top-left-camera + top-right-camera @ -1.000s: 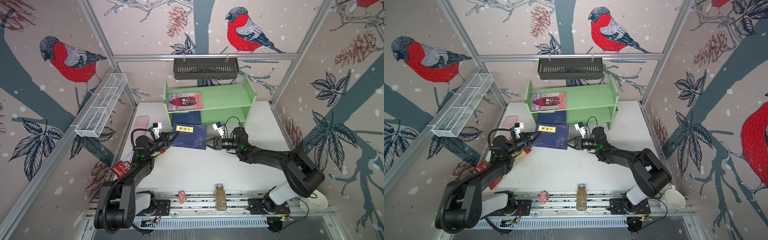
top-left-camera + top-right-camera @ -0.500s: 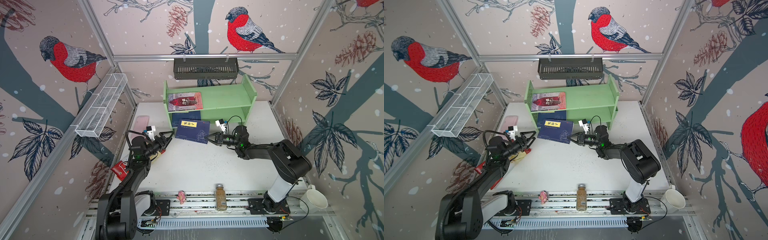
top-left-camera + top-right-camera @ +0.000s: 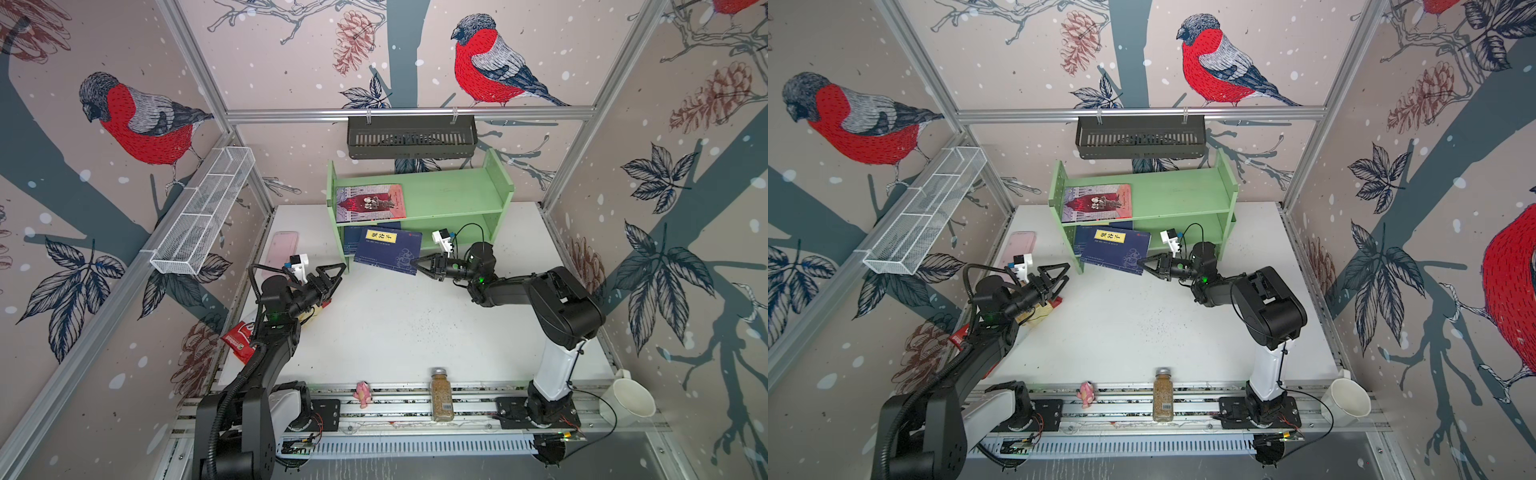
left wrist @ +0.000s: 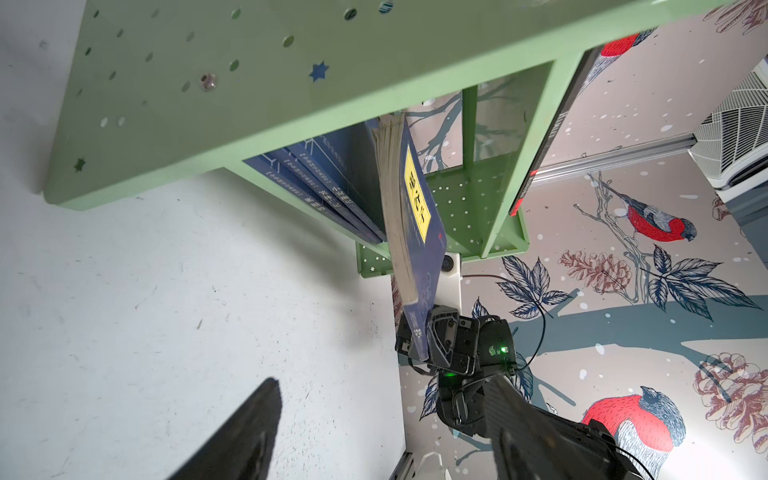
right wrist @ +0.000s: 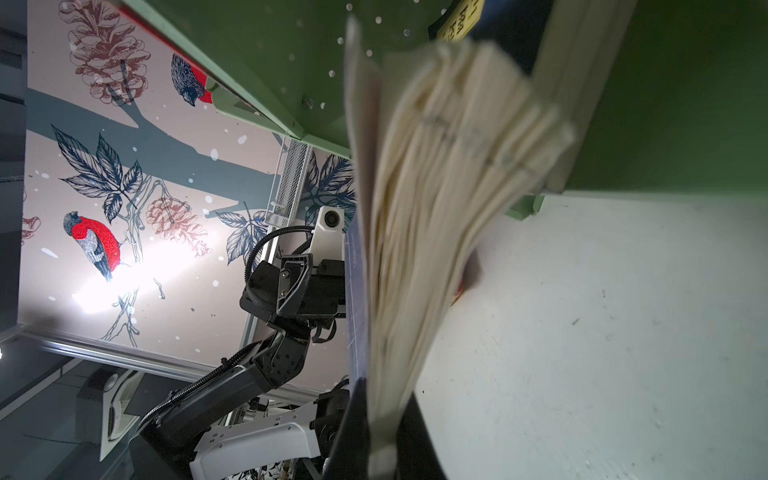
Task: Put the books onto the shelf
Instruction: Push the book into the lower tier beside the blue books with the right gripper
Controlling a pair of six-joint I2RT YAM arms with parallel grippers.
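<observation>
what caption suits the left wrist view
Right hand holds a navy book by one corner, its far end inside the green shelf beside other navy books

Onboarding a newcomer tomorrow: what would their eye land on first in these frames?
Likely the red bullfinch wallpaper on the walls. Next, the right gripper shut on a corner of a navy book, tilted into the lower tier of the green shelf at the back. A pink-red book lies flat on the top tier's left end; the left gripper stands open left of the shelf, empty.
</observation>
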